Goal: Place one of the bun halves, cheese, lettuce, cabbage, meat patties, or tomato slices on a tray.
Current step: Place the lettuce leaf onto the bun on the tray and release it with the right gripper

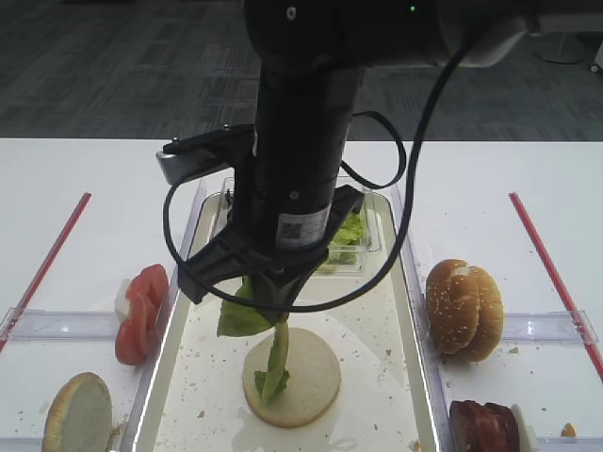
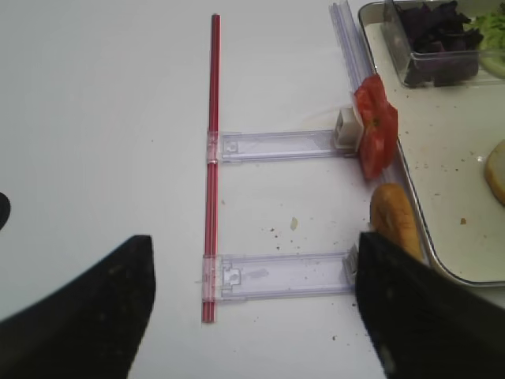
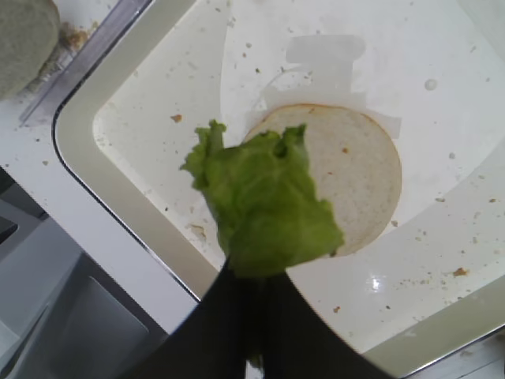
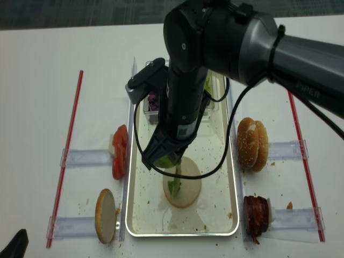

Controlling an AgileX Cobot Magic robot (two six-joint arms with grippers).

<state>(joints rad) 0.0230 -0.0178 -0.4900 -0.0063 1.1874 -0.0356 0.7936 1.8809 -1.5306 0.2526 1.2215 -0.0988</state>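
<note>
The right gripper [image 3: 256, 316] is clenching a leaf of lettuce [image 3: 264, 201], which is hanging above the tray [image 1: 377, 377] with its lower tip dangling onto or just over the pale cut round of a bun half [image 1: 311, 372] lying near the tray's front end. At the tray's far end, a clear tub [image 2: 438, 47] is holding purple cabbage [image 2: 438, 28]. Just outside the tray's left rim, tomato slices [image 1: 141, 311] are standing on edge, with another bun round [image 1: 77, 412] nearer the front. Outside the right rim, sesame bun tops [image 1: 464, 309] are sitting, with meat patties [image 1: 485, 424] toward the front. The left gripper [image 2: 252, 308] is hanging open over the table, left of the tray.
</note>
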